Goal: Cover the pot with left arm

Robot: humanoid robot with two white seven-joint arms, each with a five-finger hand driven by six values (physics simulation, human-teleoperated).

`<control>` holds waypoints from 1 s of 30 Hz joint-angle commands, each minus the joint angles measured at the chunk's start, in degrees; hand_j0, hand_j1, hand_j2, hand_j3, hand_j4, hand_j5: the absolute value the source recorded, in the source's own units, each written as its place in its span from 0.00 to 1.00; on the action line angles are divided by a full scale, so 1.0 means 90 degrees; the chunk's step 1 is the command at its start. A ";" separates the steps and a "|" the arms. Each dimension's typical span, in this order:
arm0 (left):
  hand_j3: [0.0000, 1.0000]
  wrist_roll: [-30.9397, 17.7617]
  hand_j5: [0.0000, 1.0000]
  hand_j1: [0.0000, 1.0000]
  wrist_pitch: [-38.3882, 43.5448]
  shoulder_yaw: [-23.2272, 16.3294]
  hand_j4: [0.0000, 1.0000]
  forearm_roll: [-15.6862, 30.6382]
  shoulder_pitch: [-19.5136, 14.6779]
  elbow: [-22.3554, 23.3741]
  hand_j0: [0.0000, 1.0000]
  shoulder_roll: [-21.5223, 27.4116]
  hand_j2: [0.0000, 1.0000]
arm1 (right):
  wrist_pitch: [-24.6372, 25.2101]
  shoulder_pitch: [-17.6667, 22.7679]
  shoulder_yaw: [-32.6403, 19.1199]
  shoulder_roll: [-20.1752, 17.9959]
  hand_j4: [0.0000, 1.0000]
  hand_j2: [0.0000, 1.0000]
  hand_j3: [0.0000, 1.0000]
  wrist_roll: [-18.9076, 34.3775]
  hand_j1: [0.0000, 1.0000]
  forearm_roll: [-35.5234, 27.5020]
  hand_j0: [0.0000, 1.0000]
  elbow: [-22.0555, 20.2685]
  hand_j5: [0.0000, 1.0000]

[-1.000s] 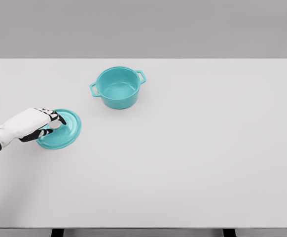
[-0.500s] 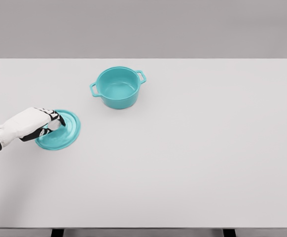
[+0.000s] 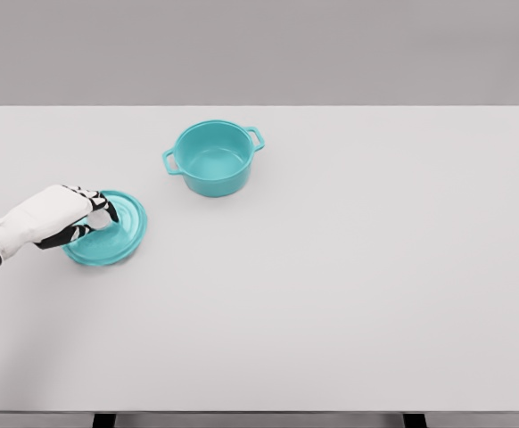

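At the frame's left, your left hand (image 3: pixel 63 218) is clamped on the lid (image 3: pixel 108 229), so next lift it and carry it up-right over the open pot (image 3: pixel 212 158).

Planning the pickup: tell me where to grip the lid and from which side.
Grip the knob at the centre of the lid, coming from above. The lid is a flat disc with a thin rim, so the knob is probably the only raised hold. The left hand is already over it.
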 commanded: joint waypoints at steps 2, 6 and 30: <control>0.51 0.0002 0.51 0.51 0.0019 0.0014 0.51 0.0126 -0.0068 -0.0032 0.51 0.0032 0.51 | 0.0000 -0.0010 0.0000 0.0000 1.00 1.00 1.00 0.0001 1.00 0.0001 1.00 -0.0003 1.00; 0.51 0.0002 0.51 0.51 0.0019 0.0014 0.51 0.0174 -0.0137 -0.0090 0.51 0.0041 0.51 | 0.0000 -0.0010 0.0000 0.0000 1.00 1.00 1.00 0.0001 1.00 0.0001 1.00 -0.0003 1.00; 0.49 0.0002 0.49 0.49 0.0019 0.0044 0.49 0.0204 -0.0879 -0.0247 0.49 0.0071 0.49 | 0.0000 0.0000 0.0000 0.0000 1.00 1.00 1.00 0.0001 1.00 0.0001 1.00 0.0006 1.00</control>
